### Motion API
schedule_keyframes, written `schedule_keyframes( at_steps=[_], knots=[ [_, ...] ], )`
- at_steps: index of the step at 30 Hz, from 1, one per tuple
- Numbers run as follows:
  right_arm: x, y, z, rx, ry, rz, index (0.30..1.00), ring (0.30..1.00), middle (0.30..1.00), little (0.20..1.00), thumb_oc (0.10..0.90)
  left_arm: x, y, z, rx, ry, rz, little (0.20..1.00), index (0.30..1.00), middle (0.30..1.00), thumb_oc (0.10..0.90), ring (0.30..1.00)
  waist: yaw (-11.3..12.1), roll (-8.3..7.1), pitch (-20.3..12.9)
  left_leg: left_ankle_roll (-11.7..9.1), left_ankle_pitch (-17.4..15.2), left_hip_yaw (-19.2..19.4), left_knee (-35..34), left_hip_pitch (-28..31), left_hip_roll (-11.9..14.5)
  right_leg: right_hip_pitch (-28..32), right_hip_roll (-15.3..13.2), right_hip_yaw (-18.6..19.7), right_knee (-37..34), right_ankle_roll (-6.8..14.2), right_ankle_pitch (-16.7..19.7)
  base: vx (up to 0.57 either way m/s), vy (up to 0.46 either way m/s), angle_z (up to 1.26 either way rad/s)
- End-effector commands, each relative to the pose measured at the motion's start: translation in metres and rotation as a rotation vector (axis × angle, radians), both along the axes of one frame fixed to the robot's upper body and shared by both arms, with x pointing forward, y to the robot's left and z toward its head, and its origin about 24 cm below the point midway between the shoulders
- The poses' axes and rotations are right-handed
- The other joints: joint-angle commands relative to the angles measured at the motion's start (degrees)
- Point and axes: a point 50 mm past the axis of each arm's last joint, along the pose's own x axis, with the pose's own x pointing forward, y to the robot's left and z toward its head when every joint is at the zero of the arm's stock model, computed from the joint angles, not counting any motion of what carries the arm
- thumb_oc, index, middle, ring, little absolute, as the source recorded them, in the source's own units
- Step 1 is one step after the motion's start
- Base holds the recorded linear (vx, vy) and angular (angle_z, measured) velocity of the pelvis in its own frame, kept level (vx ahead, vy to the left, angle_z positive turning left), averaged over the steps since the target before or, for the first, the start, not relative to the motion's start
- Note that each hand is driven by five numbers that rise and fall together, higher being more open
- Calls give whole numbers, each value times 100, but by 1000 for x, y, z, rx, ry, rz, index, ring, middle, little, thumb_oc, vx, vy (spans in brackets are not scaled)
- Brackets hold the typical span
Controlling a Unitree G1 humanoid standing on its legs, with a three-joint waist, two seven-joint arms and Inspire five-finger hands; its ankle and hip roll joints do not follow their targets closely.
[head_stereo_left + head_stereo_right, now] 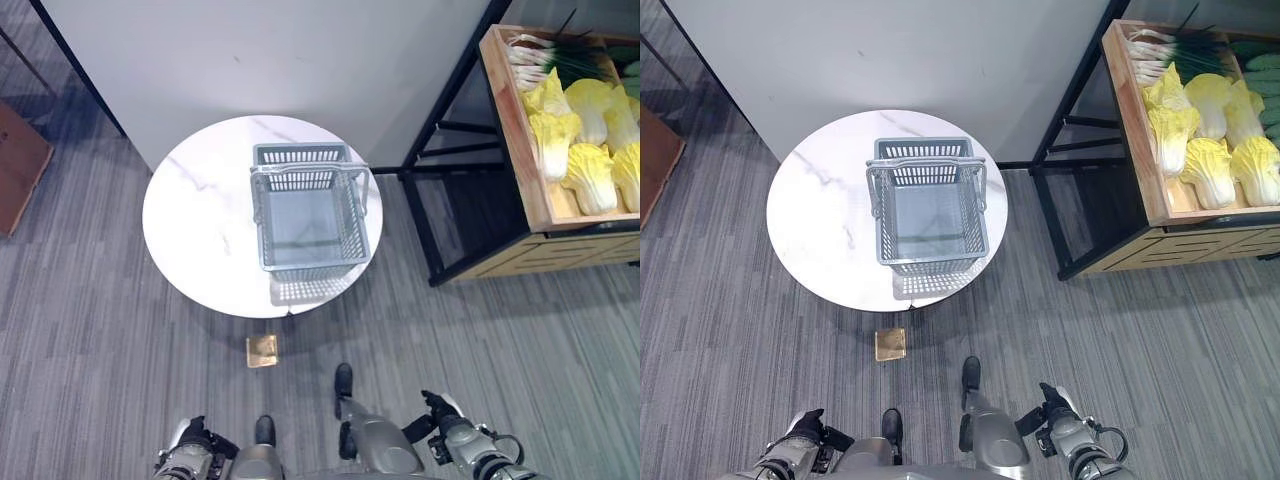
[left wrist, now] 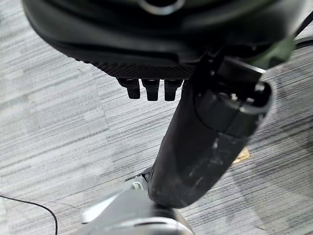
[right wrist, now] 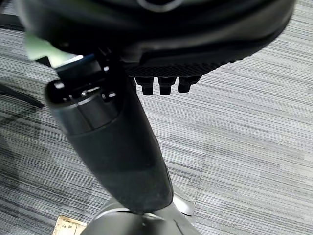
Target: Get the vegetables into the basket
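A grey plastic basket (image 1: 310, 208) is sitting empty at frame centre on a round marble table (image 1: 200, 215); napa cabbages (image 1: 585, 140) and scallions (image 1: 545, 55) are filling the wooden crate (image 1: 515, 130) upper right. The left hand (image 2: 151, 88) and right hand (image 3: 166, 84) are hanging at the bottom with fingers open, holding nothing.

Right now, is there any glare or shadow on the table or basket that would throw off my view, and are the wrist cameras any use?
Left eye view: the round white marble table shows no glare; the grey plastic basket casts a latticed shadow at its near edge. Right eye view: the yellow cabbages in the wooden crate are evenly lit. Wrist views: each is crowded by its own dark hand, left hand, right hand, with carpet beyond.
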Motion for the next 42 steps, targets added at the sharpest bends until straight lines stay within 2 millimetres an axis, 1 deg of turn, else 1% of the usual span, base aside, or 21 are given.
schedule_keyframes(
  at_steps=[1,5,9,10,12,14,16,17,18,22,26,30,32,34,36,37,38,39,40,41,42],
  knots=[
    [2,-7,2,-8,-11,-26,1000,1000,1000,1000,900,-5,-7,-3,-5,28,-49,1000,1000,1000,900,1000,-32,130,-81,-233,445,-111,25,-366,190,224,-370,385,585,620,-756,71,-148,14],
    [4,-10,4,-19,-17,-12,1000,1000,1000,1000,900,6,-14,-1,1,14,-161,1000,1000,1000,900,1000,-108,190,-91,-348,444,-117,295,-320,372,273,-160,305,716,473,-932,43,-152,4],
    [-1,-16,3,-33,-4,-21,1000,1000,1000,1000,900,11,-18,0,-2,8,-201,1000,1000,1000,900,1000,-149,223,-44,-422,547,-183,690,-463,430,349,-83,217,766,385,-1029,21,-137,7],
    [-4,-22,3,-50,7,-23,1000,1000,1000,1000,900,18,-20,2,-5,-13,-215,1000,1000,1000,900,1000,-165,221,42,-533,827,-144,1219,-730,452,427,-84,112,824,310,-1082,-6,-121,11],
    [-5,-26,4,-62,13,-26,1000,1000,1000,1000,900,26,-21,5,5,-36,-240,1000,1000,1000,900,1000,-150,159,130,-557,1009,-201,1668,-1073,446,463,-128,50,883,266,-1129,0,-121,33],
    [-10,-30,3,-71,28,-44,1000,1000,1000,1000,900,30,-22,6,7,-47,-254,1000,1000,1000,900,1000,-179,190,111,-477,1006,160,1074,-1209,607,563,-146,5,821,326,-1194,99,-19,41],
    [-10,-34,4,-81,28,-51,1000,1000,1000,1000,900,30,-24,6,11,-46,-275,1000,1000,1000,900,1000,-51,224,144,-480,1357,147,572,-1696,622,676,-121,50,643,371,-1152,185,20,5],
    [-12,-34,3,-91,37,-43,1000,1000,1000,1000,900,27,-24,4,18,-28,-289,1000,1000,1000,900,1000,-37,224,163,-573,1568,128,302,-1797,648,750,-97,110,511,441,-1163,195,60,34],
    [-12,-32,3,-89,37,-38,1000,1000,1000,1000,900,23,-25,3,12,-19,-275,1000,1000,1000,900,1000,-32,220,111,-584,1535,285,41,-1615,710,776,-62,190,387,477,-1157,138,60,46],
    [-10,-25,1,-74,37,-28,1000,1000,1000,1000,900,25,-25,4,22,-23,-281,1000,1000,1000,900,1000,-24,221,57,-590,1527,315,-121,-1491,756,700,-29,307,307,473,-1135,49,60,-44],
    [-3,-14,1,-51,16,-5,1000,1000,1000,1000,900,29,-21,6,43,-31,-296,1000,1000,1000,900,1000,-21,108,92,-479,1393,379,-179,-1354,657,629,-100,418,325,509,-1138,74,118,-50],
    [3,-12,3,-44,-4,-1,1000,1000,1000,1000,900,29,-20,7,50,-32,-295,1000,1000,1000,900,1000,-20,98,91,-436,1330,407,-227,-1318,580,579,-170,442,313,573,-1117,30,84,-1],
    [10,-10,6,-40,-33,9,1000,1000,1000,1000,900,30,-19,7,55,-35,-290,1000,1000,1000,900,1000,-32,98,76,-415,1282,431,-236,-1306,527,545,-216,440,317,612,-1101,45,111,-9],
    [29,-7,16,-22,-122,6,1000,1000,1000,1000,900,32,-16,9,68,-41,-293,1000,1000,1000,900,1000,-66,86,60,-382,1207,476,-236,-1282,458,522,-288,480,314,667,-1064,41,113,2],
    [35,-6,20,-15,-157,-2,1000,1000,1000,1000,900,33,-15,9,74,-43,-293,1000,1000,1000,900,1000,-74,77,57,-376,1190,495,-236,-1272,443,513,-303,498,311,681,-1052,15,60,-4],
    [57,-5,36,0,-279,-7,1000,1000,1000,1000,900,33,-12,10,86,-48,-289,1000,1000,1000,900,1000,-96,63,50,-357,1154,527,-236,-1255,417,478,-333,530,316,712,-1026,20,70,-6],
    [56,-6,36,-1,-279,-8,1000,1000,1000,1000,900,33,-12,10,86,-48,-289,1000,1000,1000,900,1000,-94,64,50,-356,1153,528,-236,-1253,416,480,-334,532,316,713,-1028,24,95,-7],
    [78,-5,58,8,-414,5,1000,1000,1000,1000,900,33,-9,11,95,-57,-275,1000,1000,1000,900,1000,-113,43,61,-340,1128,553,-236,-1243,398,460,-365,566,315,744,-1000,10,48,-7],
    [78,-5,58,7,-414,5,1000,1000,1000,1000,900,33,-9,11,95,-57,-275,1000,1000,1000,900,1000,-111,43,62,-339,1126,555,-236,-1240,397,461,-366,568,315,745,-1001,8,81,-7],
    [96,-6,82,-1,-542,32,1000,1000,1000,1000,900,32,-6,12,100,-64,-258,1000,1000,1000,900,1000,-132,24,73,-322,1106,568,-236,-1239,388,432,-388,600,323,763,-984,-1,46,-4],
    [99,-8,87,-6,-572,28,1000,1000,1000,1000,900,33,-5,12,104,-69,-255,1000,1000,1000,900,1000,-130,13,80,-311,1093,583,-236,-1229,374,426,-393,616,333,772,-984,2,68,-3]
  ],
)
